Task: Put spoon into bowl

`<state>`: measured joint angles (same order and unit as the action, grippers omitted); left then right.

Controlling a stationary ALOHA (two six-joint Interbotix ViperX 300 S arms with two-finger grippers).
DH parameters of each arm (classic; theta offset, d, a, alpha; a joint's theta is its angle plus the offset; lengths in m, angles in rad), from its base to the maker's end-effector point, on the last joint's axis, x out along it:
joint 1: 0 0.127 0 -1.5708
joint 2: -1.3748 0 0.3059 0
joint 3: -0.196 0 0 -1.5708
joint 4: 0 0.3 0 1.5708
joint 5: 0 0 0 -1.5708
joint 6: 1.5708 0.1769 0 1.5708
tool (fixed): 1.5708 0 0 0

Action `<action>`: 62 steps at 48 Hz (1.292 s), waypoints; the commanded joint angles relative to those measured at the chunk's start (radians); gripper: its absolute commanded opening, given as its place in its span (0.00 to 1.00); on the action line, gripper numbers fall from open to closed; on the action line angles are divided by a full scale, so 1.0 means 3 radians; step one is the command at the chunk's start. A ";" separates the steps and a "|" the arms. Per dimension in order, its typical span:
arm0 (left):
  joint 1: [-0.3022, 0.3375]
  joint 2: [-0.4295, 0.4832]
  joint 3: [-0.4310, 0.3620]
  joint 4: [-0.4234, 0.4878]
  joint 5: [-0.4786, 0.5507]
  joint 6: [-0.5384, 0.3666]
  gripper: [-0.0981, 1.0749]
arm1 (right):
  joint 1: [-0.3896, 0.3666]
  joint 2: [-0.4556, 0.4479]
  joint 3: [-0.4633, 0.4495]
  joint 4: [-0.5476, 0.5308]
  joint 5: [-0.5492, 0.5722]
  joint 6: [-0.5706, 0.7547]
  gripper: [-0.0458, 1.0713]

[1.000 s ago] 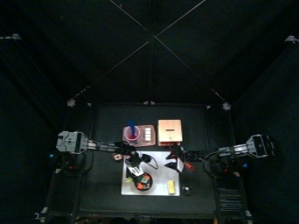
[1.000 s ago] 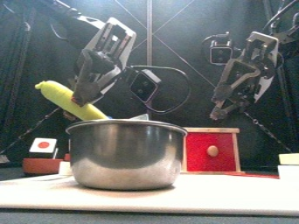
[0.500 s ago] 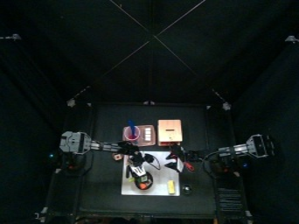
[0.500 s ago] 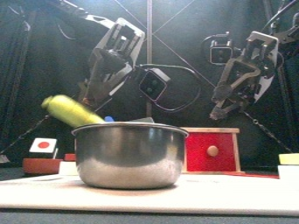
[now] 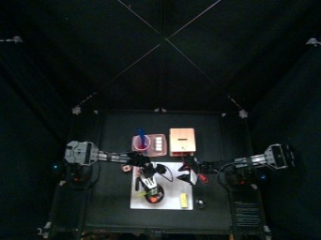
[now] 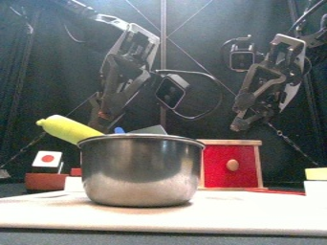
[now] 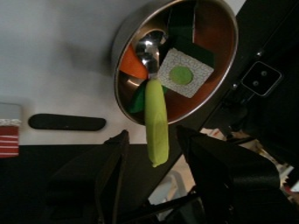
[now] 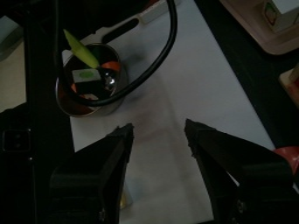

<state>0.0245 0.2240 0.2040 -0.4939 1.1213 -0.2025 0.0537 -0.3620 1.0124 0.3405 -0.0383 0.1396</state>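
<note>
Spoon [image 7: 153, 105] lies in the bowl [image 7: 219, 74]: metal scoop end down inside, yellow-green handle leaning over the rim. Left wrist view shows that best, plus what's in the bowl w/ it: a white card w/ a green dot [image 7: 184, 73] on red-orange and green. Front view can't see inside; there the bowl [image 6: 141, 169] is a plain steel wall, w/ just the handle [image 6: 72, 129] sticking out past its rim toward the picture's left.

Left gripper [image 7: 158, 159]: 2 jaws wide apart, straddling the handle end w/out touching it, nothing held. In front view it [image 6: 107, 103] hangs above the handle.

Right gripper [image 8: 156, 140]: jaws apart, empty, over white mat [image 8: 187, 96], well apart from the bowl [image 8: 87, 83]. Front view puts it [image 6: 238, 122] up high at the picture's right, above a red box [image 6: 231, 163].

Top view alone gives layout: bowl [image 5: 149, 190] on the white mat [image 5: 179, 187] between both arms, w/ a copper-brown board [image 5: 185, 139] behind; all v. small there.
</note>
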 commanded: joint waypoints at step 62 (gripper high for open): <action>-0.0619 -0.1953 0.2761 0.1560 -0.5093 0.0026 0.80 | 0.0087 -0.0322 -0.0026 0.0389 0.0005 -0.0015 0.81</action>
<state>-0.1534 -0.3405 0.9971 -0.0368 -0.3160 -0.1963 0.0752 -0.4403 1.0186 0.4617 -0.0337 0.1381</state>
